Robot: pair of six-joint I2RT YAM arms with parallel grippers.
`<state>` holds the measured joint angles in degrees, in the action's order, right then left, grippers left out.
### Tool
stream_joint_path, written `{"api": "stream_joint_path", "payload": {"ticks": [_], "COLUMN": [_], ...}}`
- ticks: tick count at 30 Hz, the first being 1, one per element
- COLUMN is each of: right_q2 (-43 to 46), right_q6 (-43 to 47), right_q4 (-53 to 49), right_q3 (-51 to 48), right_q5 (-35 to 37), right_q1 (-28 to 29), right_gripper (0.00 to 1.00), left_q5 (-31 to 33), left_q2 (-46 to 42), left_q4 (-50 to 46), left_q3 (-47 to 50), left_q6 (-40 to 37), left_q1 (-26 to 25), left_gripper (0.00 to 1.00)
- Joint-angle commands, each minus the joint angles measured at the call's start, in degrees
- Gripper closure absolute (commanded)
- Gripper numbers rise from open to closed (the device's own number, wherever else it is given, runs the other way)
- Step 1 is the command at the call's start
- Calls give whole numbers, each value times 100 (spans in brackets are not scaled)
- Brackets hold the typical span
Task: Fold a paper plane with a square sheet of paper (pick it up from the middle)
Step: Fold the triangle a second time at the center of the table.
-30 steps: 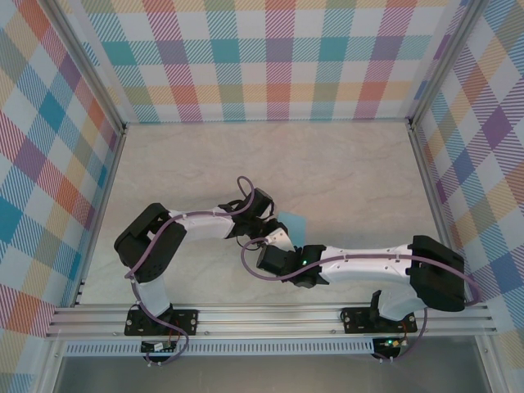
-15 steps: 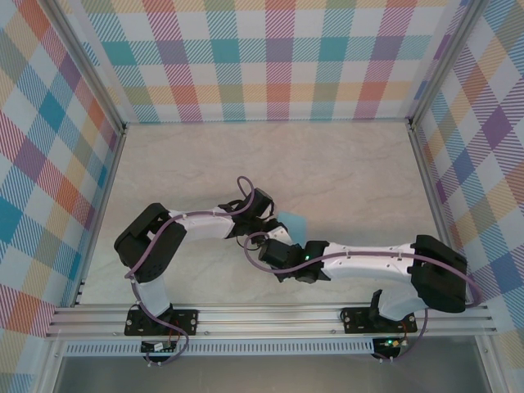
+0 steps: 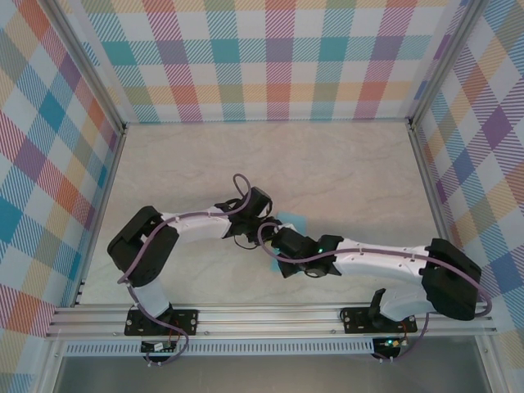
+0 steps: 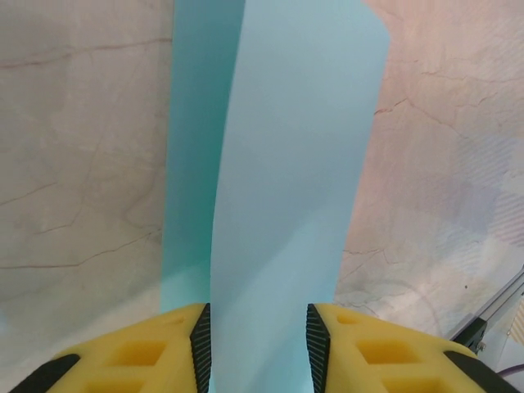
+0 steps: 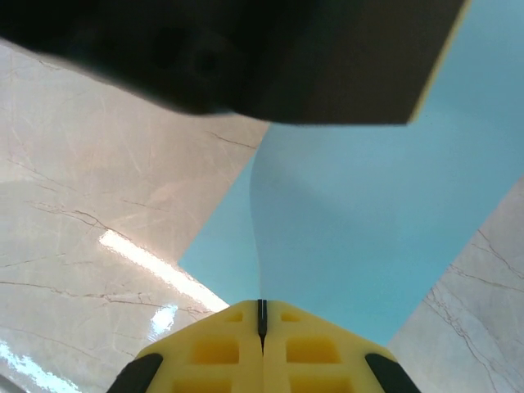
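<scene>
The square sheet of paper [image 3: 293, 219] is light blue and lies mid-table, bowed up between the two arms. In the left wrist view the paper [image 4: 286, 164] runs as a raised band away from my left gripper [image 4: 255, 315], filling the gap between both black pads. My right gripper [image 5: 262, 304] is shut, with a raised ridge of the paper [image 5: 368, 229] running into its closed jaws. From above, the left gripper [image 3: 262, 221] and the right gripper [image 3: 280, 239] meet over the sheet and hide most of it. The paper plane is not formed.
Pale marble tabletop [image 3: 344, 172] spreads behind and to both sides. Plaid walls [image 3: 270, 57] close in three sides. An aluminium rail [image 3: 270, 315] with the arm bases runs along the near edge. The left gripper's dark body [image 5: 246, 49] hangs just above the right gripper.
My right gripper has closed on the paper's raised ridge, and its forearm has stretched out with the elbow farther right. The left arm has barely shifted.
</scene>
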<state>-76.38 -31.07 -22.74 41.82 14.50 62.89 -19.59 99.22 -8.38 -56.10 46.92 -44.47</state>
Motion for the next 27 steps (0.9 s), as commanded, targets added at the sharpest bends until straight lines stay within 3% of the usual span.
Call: {"api": "stream_joint_path", "payload": {"ticks": [1, 13, 27], "right_q2": [251, 239, -9], "right_q6": [192, 362, 745], "right_q4": [434, 899, 352], "right_q3": [-259, -648, -457], "right_q5": [-687, -2039, -2006], "right_q1": [-281, -1457, -2018], "right_gripper": [100, 98, 95], "left_q5": [379, 741, 264], "left_q2": [-376, -1203, -1169], "left_q4": [-254, -218, 59], "left_q3": [53, 659, 816], "left_q6": [-44, 19, -279], "left_q1": [65, 62, -232], "left_gripper": [61, 58, 62]}}
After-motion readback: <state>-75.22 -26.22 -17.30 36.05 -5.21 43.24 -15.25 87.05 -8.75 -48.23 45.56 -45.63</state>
